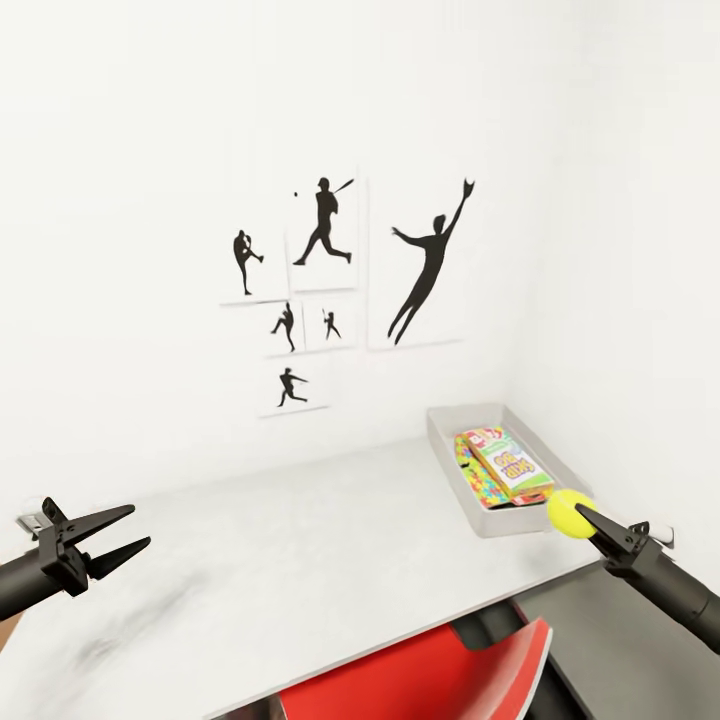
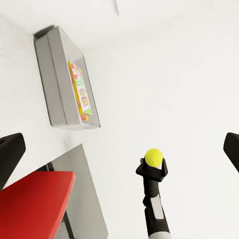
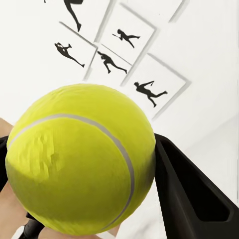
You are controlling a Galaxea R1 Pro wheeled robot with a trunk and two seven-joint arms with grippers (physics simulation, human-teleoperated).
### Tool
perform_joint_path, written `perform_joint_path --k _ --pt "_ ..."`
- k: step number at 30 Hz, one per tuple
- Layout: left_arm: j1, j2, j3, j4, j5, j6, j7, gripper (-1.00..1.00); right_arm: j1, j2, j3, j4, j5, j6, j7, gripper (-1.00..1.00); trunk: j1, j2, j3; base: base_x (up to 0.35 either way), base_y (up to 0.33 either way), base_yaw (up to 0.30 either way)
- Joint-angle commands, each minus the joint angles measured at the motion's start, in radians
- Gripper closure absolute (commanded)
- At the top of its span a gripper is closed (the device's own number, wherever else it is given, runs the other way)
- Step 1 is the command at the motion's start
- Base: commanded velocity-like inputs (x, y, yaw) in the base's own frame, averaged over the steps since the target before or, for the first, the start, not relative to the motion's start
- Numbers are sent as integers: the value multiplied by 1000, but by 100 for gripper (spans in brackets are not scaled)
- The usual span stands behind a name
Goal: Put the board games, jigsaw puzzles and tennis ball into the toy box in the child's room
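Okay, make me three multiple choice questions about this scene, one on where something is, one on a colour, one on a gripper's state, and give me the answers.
1. Where is the toy box?
A. on the table
B. on the floor
C. on the chair

2. What colour is the tennis ball?
A. orange
B. yellow-green
C. white

3. How is the left gripper?
A. shut on a card
B. shut on nothing
C. open

Answers:
1 A, the bin sits at the tabletop's far right corner.
2 B, the right wrist view shows it close up.
3 C, its fingers stand apart with nothing between.
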Motion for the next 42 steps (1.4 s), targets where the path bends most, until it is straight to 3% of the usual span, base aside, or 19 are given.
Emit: perform_joint_path --k 1,13,20,29,42 --pt "-1 0 1 0 -4 4 -6 -100 -1 0 0 0 -4 10 0 100 1 -2 -2 211 -147 0" --pt "-1 0 1 1 -5 4 -6 -100 -1 0 0 0 -5 10 0 100 1 -2 -2 210 -93 0" --pt "-1 0 1 1 -5 4 -6 -100 -1 1 0 0 -4 9 0 100 1 -2 -2 26 -18 0" --pt "-1 0 1 1 -5 4 -6 -100 -1 1 1 2 -5 -49 2 100 1 -2 -2 1 -1 0" --pt "-1 1 1 1 -5 4 -6 -100 3 2 3 -5 -5 -55 1 100 1 -2 -2 0 0 0"
